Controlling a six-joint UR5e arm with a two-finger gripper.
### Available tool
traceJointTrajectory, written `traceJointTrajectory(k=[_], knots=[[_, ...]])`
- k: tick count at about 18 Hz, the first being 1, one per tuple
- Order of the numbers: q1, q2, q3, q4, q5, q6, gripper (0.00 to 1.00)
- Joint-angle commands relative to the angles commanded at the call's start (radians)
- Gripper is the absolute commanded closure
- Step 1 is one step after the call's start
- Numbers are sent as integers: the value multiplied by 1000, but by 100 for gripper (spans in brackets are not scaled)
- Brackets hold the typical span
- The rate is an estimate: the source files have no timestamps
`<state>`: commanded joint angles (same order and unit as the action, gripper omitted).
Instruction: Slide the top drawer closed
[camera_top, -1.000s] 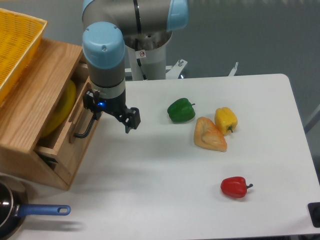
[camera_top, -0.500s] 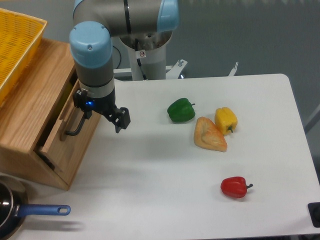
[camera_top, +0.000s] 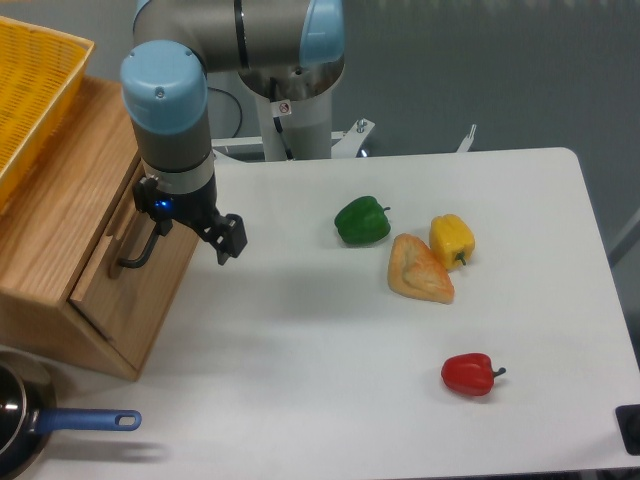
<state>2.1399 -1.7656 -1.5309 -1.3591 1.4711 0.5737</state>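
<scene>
A yellow wicker basket (camera_top: 30, 95) is sitting on top of the oak cabinet (camera_top: 55, 225) at the left, and a pan with a blue handle (camera_top: 60, 425) is lying just in front of the cabinet's lower corner. The top drawer (camera_top: 125, 265) is sitting in the cabinet's upper slot, looking nearly or fully home, its front panel facing right toward the table's middle and its black bar handle (camera_top: 138, 250) running near to far along the cabinet front. The gripper (camera_top: 190, 225) is pressing at the handle's far end; one finger is showing to the right, and the fingers are apart. Finishing well probably means pushing squarely into the cabinet, along the drawer's slide, not sideways. Well right of the cabinet, a green pepper (camera_top: 361, 220), an orange wedge-shaped thing (camera_top: 420, 270), a yellow pepper (camera_top: 452, 240) and a red pepper (camera_top: 468, 374) are lying on the white table (camera_top: 300, 380).
</scene>
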Motion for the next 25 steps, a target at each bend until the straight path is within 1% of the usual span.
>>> traceJointTrajectory(k=[14, 17, 20, 22, 25], knots=[[-6, 0, 6, 2, 2, 5, 0], [11, -2, 11, 2, 5, 14, 0], [47, -2, 17, 9, 3, 26, 0], [77, -3, 28, 9, 3, 93, 0], [127, -3, 31, 14, 6, 263, 0]])
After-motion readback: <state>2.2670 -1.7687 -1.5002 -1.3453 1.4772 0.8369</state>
